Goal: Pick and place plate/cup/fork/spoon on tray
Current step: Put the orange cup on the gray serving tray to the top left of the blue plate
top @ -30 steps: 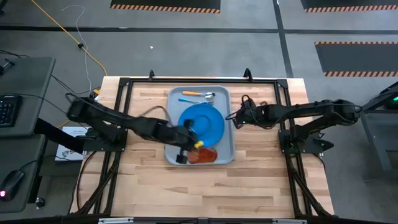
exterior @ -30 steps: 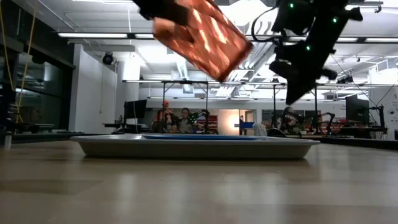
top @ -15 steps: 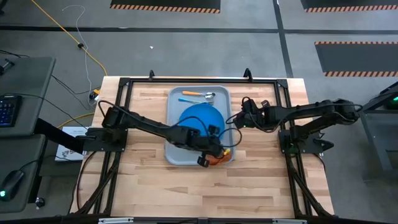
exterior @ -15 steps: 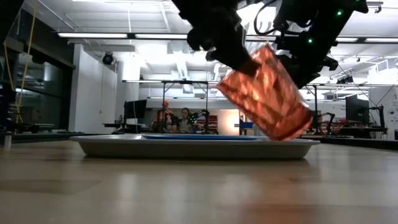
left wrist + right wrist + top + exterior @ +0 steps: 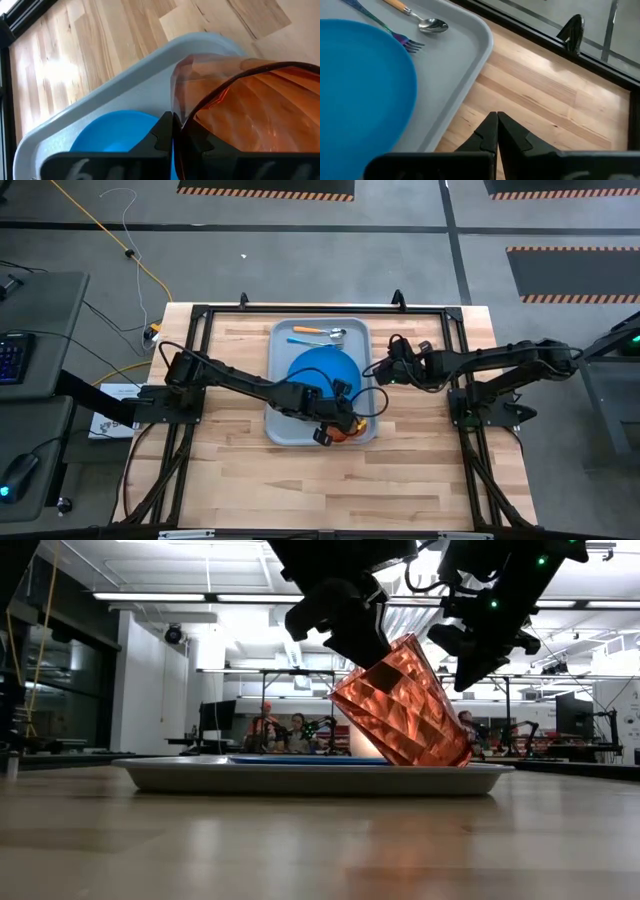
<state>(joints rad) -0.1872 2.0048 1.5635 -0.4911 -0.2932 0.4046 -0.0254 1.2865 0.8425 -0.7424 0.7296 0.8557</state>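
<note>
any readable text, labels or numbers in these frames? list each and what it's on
None can be read.
Cup, plate, tray, fork, spoon: no print visible on any.
Left gripper, right gripper: pale marks on the dark housing at the bottom edge of each wrist view, too blurred to read.
Paper by the left arm's base: some print, too small to read.
</note>
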